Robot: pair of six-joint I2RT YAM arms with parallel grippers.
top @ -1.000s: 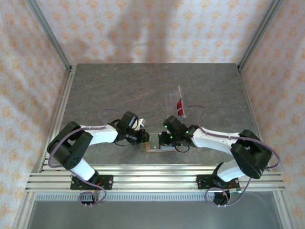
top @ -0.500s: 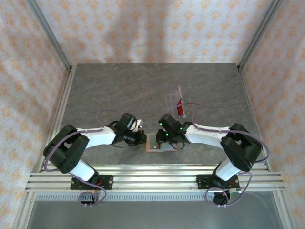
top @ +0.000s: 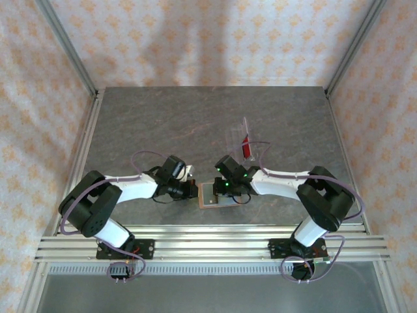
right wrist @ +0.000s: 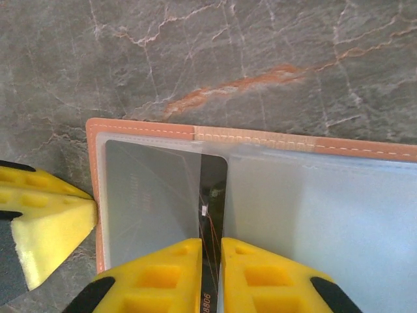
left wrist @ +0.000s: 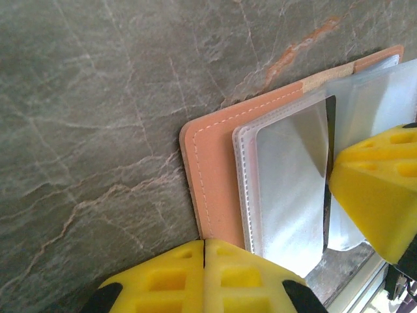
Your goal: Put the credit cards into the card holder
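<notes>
Open card holder lies flat on the grey table, close to the arms. Against its left edge is the left gripper, pads pressed together and empty, and it probably acts as a stop. Over the holder's middle is the right gripper, jaws a narrow slit. A strip of the black card shows between them; a pinch cannot be confirmed. Just left of the strip, the rest of the card sits in a clear sleeve. Best approach: push the black card flat and square into its sleeve, slowly. Well beyond the holder stands a clear stand.

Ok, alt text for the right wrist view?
Open card holder on a grey table, a black card partly inside one clear sleeve. The right gripper, nearly closed, is over the card's bare strip; the left gripper sits at the holder's edge.
</notes>
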